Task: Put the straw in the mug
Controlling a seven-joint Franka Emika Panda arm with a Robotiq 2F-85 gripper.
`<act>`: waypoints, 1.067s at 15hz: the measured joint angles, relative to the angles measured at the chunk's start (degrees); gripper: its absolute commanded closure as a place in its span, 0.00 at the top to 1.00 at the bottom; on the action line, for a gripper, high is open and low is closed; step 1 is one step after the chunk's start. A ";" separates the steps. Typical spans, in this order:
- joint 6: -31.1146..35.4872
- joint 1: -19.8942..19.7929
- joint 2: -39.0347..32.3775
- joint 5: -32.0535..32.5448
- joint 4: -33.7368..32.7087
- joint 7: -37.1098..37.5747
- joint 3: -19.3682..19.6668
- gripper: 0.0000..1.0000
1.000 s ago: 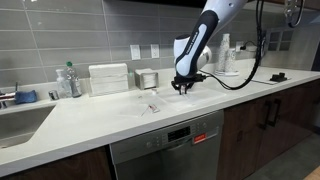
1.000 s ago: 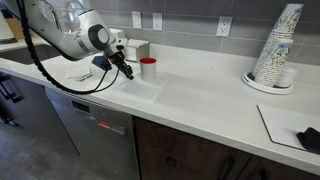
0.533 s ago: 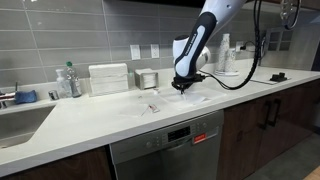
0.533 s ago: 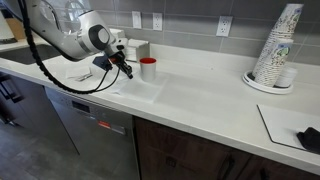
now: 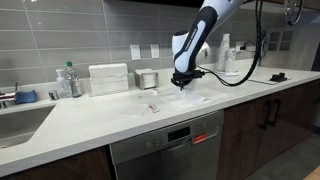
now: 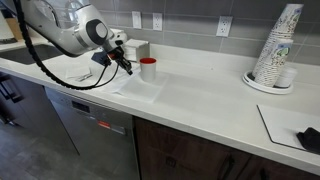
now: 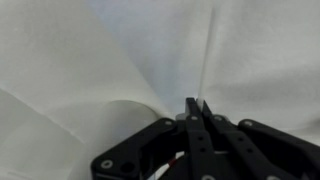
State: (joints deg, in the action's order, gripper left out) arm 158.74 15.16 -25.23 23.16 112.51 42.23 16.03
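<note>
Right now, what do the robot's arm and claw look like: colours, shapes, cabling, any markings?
The rounded white jointed arm has dark sections at its joints. It ends in a black two-fingered metal claw with slim fingers and visible bolt heads on its linkages. A thick black cable loops away from the wrist. No markings are legible.

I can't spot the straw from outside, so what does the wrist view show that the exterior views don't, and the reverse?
Only the wrist view shows the straw, a thin clear line running out from the shut fingertips of the gripper. Only the exterior views show the whole mug with its red rim, standing on the counter near the gripper, plus the stack of paper cups and the sink. Both share the gripper itself and a white surface beneath it.
</note>
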 measured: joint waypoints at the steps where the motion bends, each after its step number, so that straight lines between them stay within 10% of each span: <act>1: -0.21 0.14 0.92 0.00 0.04 0.00 0.12 0.01; 8: 5.04 2.97 6.18 9.68 0.21 7.36 4.02 0.01; 16: 12.13 12.23 4.85 29.48 -5.58 36.37 23.59 0.01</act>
State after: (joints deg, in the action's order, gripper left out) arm 170.87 27.39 -20.38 52.64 106.93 78.61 39.63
